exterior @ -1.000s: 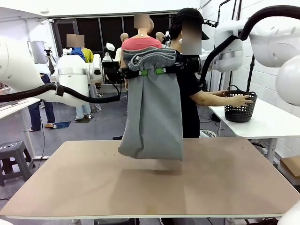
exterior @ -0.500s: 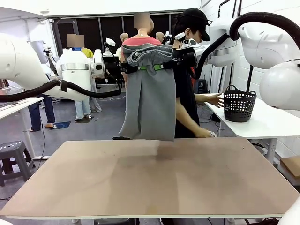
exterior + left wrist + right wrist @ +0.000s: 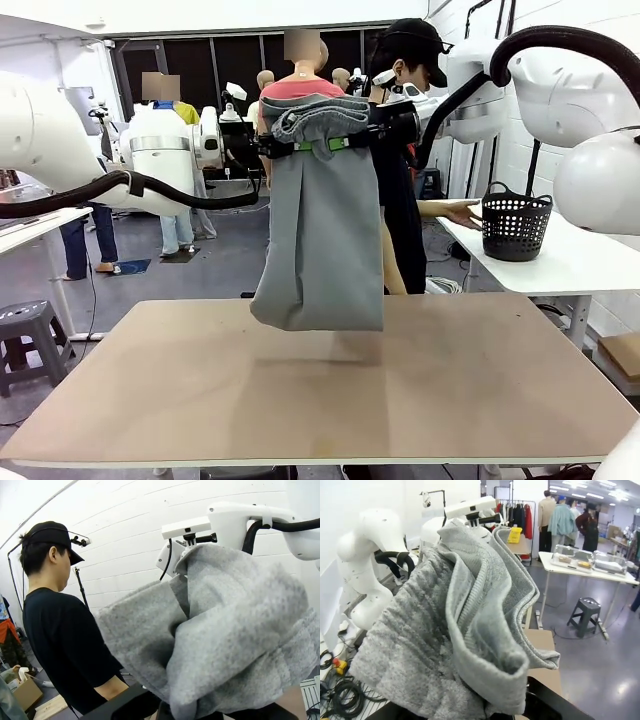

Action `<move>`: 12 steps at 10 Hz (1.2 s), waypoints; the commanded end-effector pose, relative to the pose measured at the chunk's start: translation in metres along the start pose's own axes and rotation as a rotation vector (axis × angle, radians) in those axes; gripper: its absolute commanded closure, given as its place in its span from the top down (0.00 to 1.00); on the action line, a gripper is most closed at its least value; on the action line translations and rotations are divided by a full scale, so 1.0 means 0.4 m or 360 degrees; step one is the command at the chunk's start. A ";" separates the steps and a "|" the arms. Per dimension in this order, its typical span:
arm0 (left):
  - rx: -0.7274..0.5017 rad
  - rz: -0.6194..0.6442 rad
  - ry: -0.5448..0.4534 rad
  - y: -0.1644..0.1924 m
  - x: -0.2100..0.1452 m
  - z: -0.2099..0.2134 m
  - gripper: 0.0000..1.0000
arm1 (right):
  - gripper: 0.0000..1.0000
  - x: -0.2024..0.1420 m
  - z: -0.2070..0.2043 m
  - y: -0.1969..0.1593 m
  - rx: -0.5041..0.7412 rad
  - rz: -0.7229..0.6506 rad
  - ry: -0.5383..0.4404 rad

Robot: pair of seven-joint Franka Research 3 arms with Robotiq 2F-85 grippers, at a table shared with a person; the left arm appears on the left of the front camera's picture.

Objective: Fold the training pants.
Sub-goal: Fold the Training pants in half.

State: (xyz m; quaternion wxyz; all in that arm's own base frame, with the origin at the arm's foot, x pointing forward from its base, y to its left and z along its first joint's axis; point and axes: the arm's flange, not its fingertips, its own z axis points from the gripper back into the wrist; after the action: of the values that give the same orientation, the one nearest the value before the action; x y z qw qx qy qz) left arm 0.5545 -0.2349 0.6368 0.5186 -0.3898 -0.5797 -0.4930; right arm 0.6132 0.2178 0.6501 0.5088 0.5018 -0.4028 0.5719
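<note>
Step in hand: the training pants (image 3: 325, 230) hung in the upper middle of the front frame, held up by the waistband between the two arms; by my reading this was the lift-and-spread before laying them flat to fold.

Next move: it likely called for lowering both tools together so the hem met the bench first, then drawing the cloth down without letting it bunch.

Room: an open workshop, with other people and a stool in the left background and a white wall on the right.

Bench: the bench (image 3: 200, 400), a tan board, filled the lower half of the front frame with a soft shadow under the pants.

Training pants: they hung doubled and straight, the lower edge just above the far part of the bench, apparently not touching it; the gathered waistband was heaped over the grip line. In both wrist views grey cloth covered the fingers.

Person: a person in a black top (image 3: 405, 200) stood behind the pants at the far edge, one hand (image 3: 462, 212) reaching right toward a side table.

Basket: a black basket (image 3: 515, 227) stood on that white side table at right of the frame.

Left tool: the left tool (image 3: 288, 147) was clamped on the waistband's left end.

Right tool: the right tool (image 3: 358, 142) was clamped on its right end.
</note>
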 end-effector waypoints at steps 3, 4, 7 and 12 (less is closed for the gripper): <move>0.0062 -0.0082 0.0062 0.095 0.009 -0.042 0.00 | 0.00 0.008 -0.008 -0.120 -0.0032 -0.0034 0.0041; 0.0066 -0.0110 0.0061 0.104 -0.008 -0.053 0.00 | 0.00 -0.003 -0.004 -0.121 -0.0058 -0.0021 0.0055; 0.0032 -0.0102 -0.0015 0.123 -0.126 -0.032 0.00 | 0.00 -0.126 0.001 -0.148 -0.0053 -0.0035 0.0117; -0.0004 0.0101 -0.0097 0.024 -0.213 0.043 0.00 | 0.00 -0.206 -0.045 -0.073 0.0057 -0.0166 0.0084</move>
State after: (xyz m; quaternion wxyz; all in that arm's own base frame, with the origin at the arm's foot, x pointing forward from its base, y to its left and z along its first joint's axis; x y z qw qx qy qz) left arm 0.5968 -0.2218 0.5427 0.5226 -0.4058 -0.5747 -0.4816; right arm 0.6587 0.2323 0.5682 0.5409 0.5103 -0.3572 0.5651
